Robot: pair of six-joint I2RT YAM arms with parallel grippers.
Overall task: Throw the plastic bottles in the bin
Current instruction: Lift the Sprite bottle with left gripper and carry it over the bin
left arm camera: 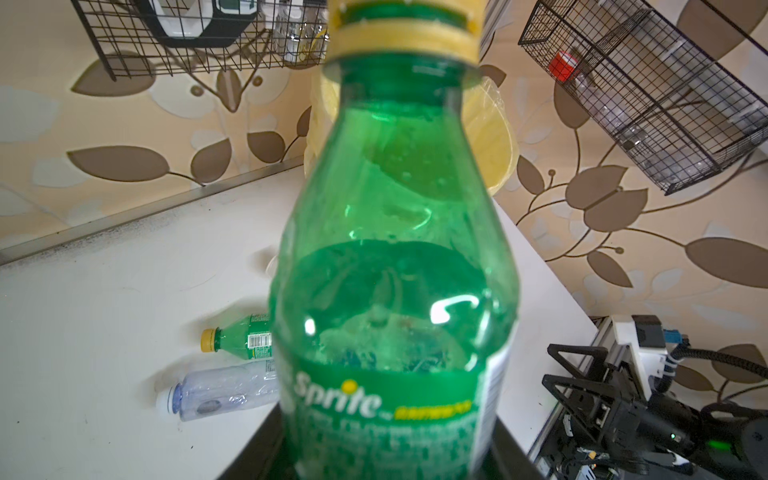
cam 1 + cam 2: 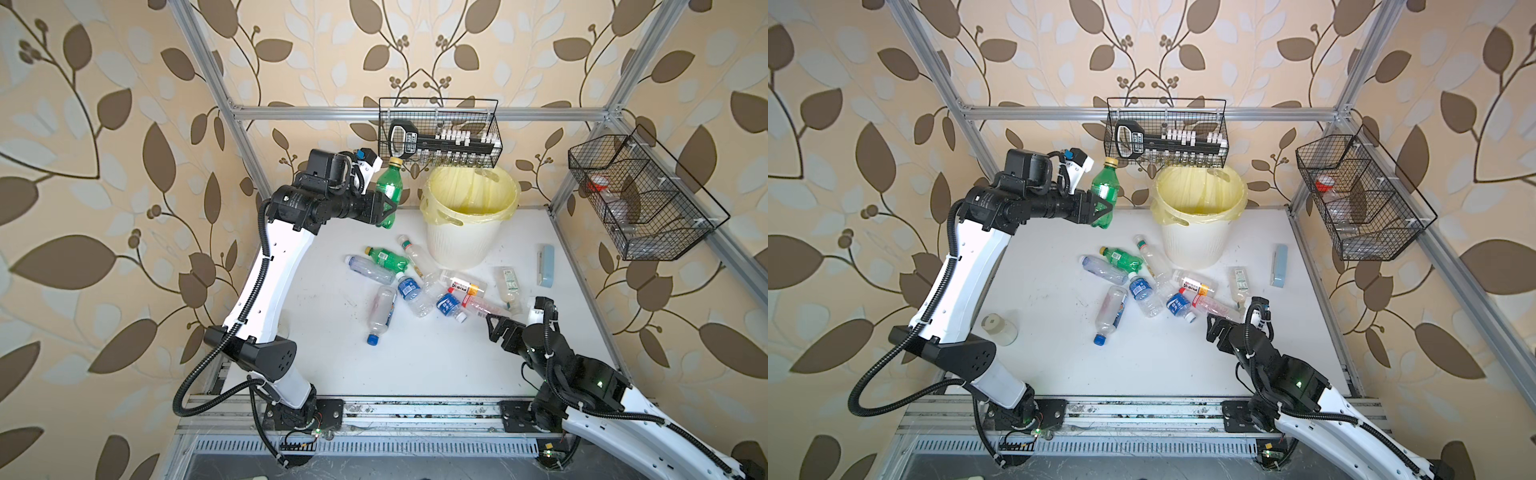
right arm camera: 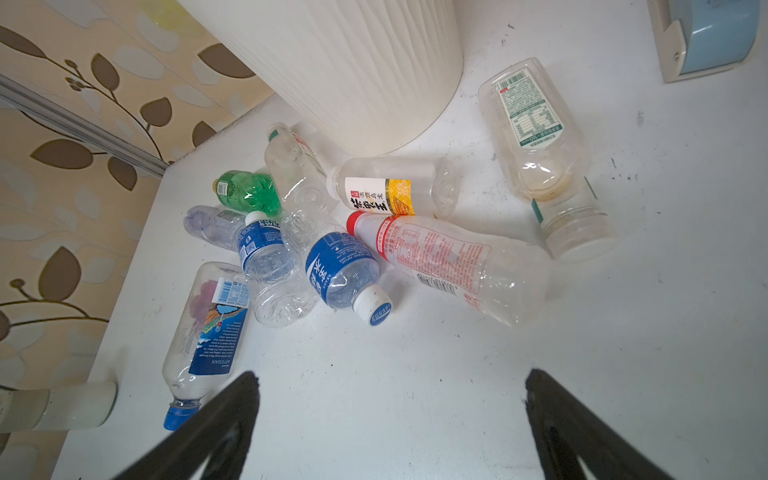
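Beige wallpaper printed with brown leaves and vines (image 2: 104,174) encloses a white counter (image 2: 332,365) framed by silver aluminium rails (image 2: 332,113); one black wire basket (image 2: 384,124) hangs at the back, another basket (image 2: 665,245) at the side

The bin (image 2: 469,249) stands at the back of the table (image 2: 415,365), right of centre. Left of it, above the tabletop, the Sprite bottle (image 2: 386,183) sits cap-up in the left gripper (image 2: 385,206). The loose bottles (image 2: 409,289) lie on their sides before the bin, several overlapping. The right gripper (image 3: 390,380) hangs before them, to the right. A rectangular case (image 2: 545,265) lies right of the bin. A wire basket (image 2: 478,120) hangs behind the bin, a second wire basket (image 2: 665,243) on the right rail.
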